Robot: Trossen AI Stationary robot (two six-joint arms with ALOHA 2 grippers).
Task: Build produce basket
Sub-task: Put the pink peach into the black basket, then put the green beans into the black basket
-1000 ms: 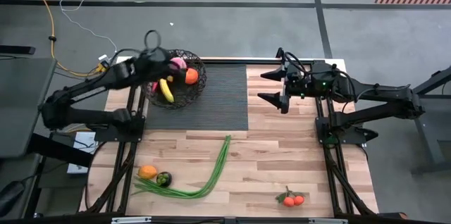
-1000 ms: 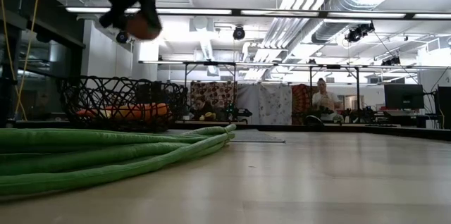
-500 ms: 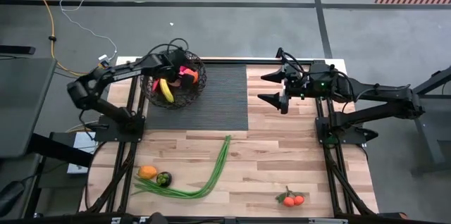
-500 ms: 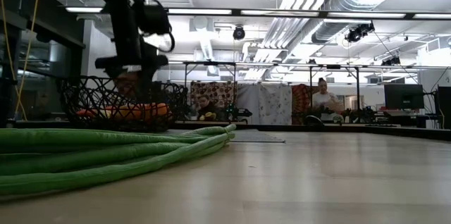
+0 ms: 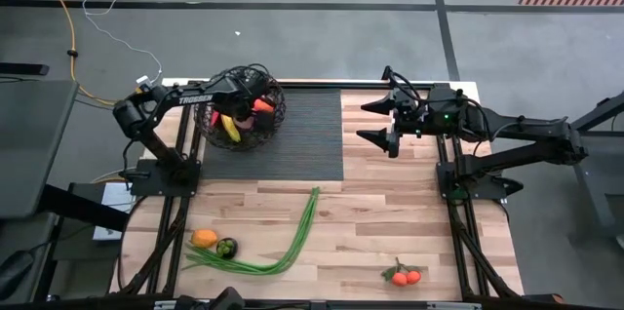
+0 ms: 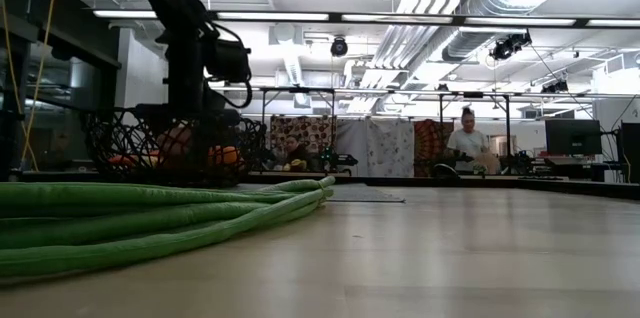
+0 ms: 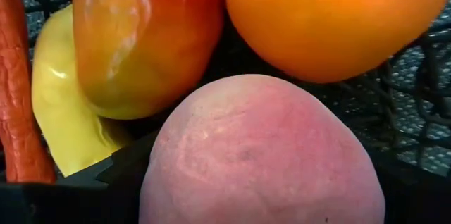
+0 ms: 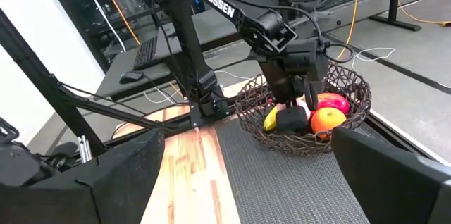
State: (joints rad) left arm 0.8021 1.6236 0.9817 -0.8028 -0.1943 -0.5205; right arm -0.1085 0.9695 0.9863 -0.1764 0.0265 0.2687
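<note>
The black wire basket (image 5: 276,113) stands at the table's far left on the dark mat's corner. It holds a banana (image 7: 63,118), a red pepper (image 7: 141,34) and an orange (image 7: 331,13). My left gripper (image 5: 246,107) reaches down into the basket, shut on a pink-red fruit (image 7: 261,153). The right wrist view shows the left gripper (image 8: 292,117) low among the produce in the basket (image 8: 352,108). My right gripper (image 5: 362,120) hovers open and high over the mat's right edge, holding nothing. My left gripper pinches the pink-red fruit by its two opposite sides (image 7: 158,175) between its two fingers (image 7: 106,182). The fingers come from above, pointing steeply down into the basket. The fruit sits below the basket's rim (image 6: 175,143); whether it rests on the other produce I cannot tell.
Long green stalks (image 5: 288,242) curve across the near middle of the table. An orange (image 5: 204,238) and a dark green fruit (image 5: 226,247) lie at their left end. Small orange-red fruits (image 5: 407,276) lie near the front right. People (image 6: 467,143) show in the room behind.
My left gripper has come down from above the basket into it, carrying the pink-red fruit, and has tipped from a slant to pointing steeply down. The fruit now sits low among the basket's produce.
</note>
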